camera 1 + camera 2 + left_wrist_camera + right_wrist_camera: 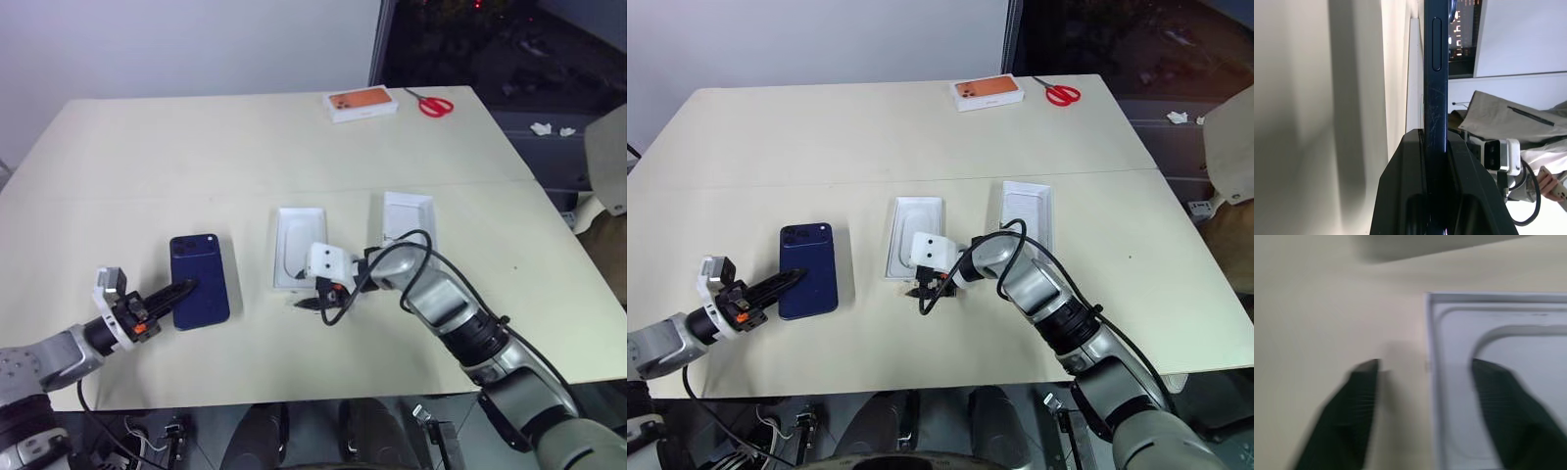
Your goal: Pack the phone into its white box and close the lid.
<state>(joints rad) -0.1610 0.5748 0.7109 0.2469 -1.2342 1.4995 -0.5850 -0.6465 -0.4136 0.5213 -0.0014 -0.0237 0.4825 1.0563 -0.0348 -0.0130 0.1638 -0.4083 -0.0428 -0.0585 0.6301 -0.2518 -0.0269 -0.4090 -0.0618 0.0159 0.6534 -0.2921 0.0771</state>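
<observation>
1. Head views: my left gripper [181, 291] is clamped on the left long edge of the slim dark navy-blue smartphone with a glossy back [200, 279], which it holds just above the cream table [196, 147], well left of the boxes. My right gripper [315, 302] hangs at the near end of the flat white insert with an oval recess [293, 245]; a second white tray [406, 217] lies to its right. I cannot tell from here which piece is the white box and which the lid. An orange-topped box [361, 102] and red scissors [431, 103] lie at the far edge.

2. Left wrist view: the phone [1435, 98] stands edge-on between my black fingers [1405, 191], side button showing. This view confirms the pinch, which the head views only suggest. I judge the phone stiff, fairly light, slick and breakable; holding it by the metal side edges is the safer grip.

3. Right wrist view: my right fingers [1359, 396] stand apart, astride the white insert's rim [1429, 357], holding nothing — a straddle the head views hide.
</observation>
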